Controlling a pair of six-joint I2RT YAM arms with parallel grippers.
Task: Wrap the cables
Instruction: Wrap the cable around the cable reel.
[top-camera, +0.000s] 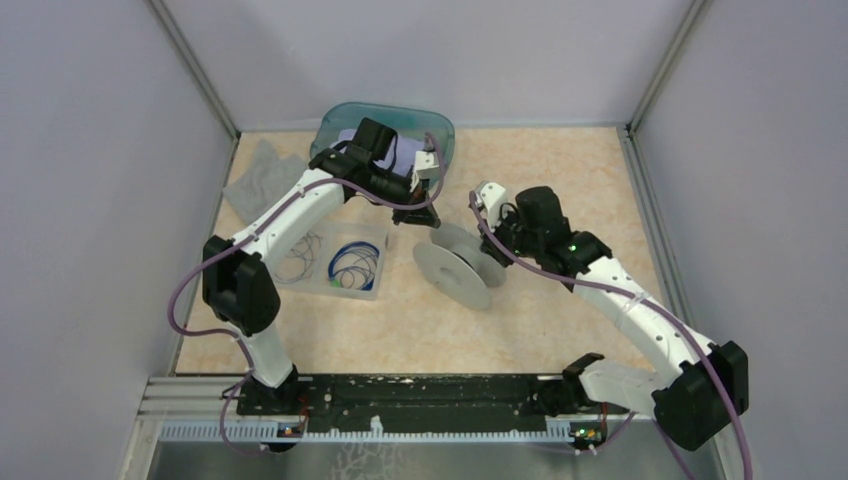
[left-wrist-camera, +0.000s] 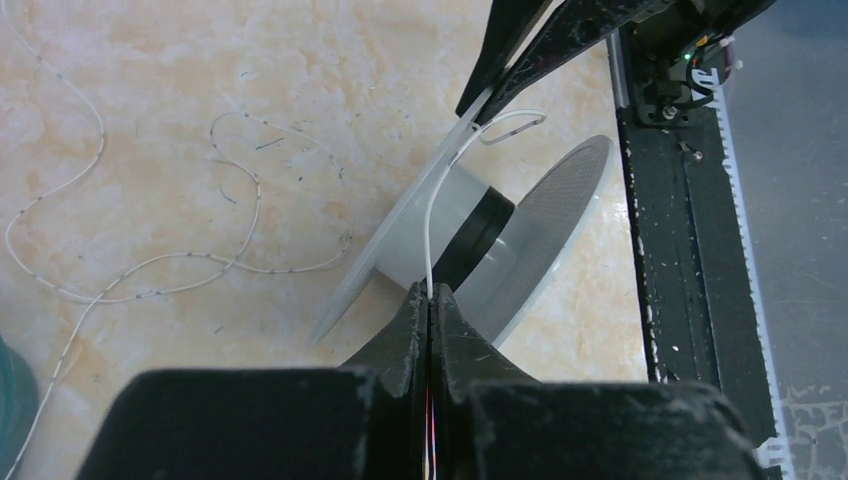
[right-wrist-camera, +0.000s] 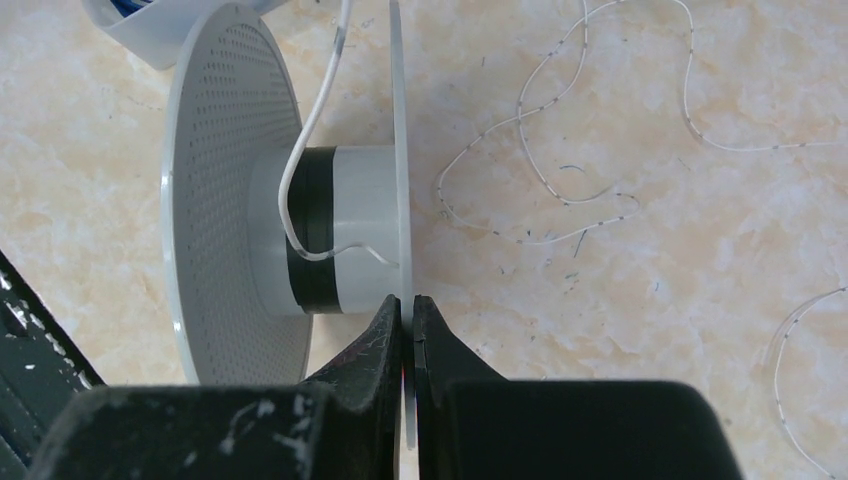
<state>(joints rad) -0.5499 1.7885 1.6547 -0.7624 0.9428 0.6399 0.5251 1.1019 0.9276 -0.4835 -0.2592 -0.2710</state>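
L pincer (left-wrist-camera: 428, 305) is clamped tight on the thin whitish cable (left-wrist-camera: 428, 240), which runs to the grey perforated plastic spool (right-wrist-camera: 370, 190); the rest lies looped on the beige table (right-wrist-camera: 650, 330). R pincer (right-wrist-camera: 406, 318) pinches the spool's flange, almost closed. Imo: keep the cable taut, feed w/o slack.

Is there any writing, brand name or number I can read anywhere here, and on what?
None: no word, number or logo is readable in any view.
The spool shows only a grid of tiny holes.
The white cable bears small dark marks, too small to read.
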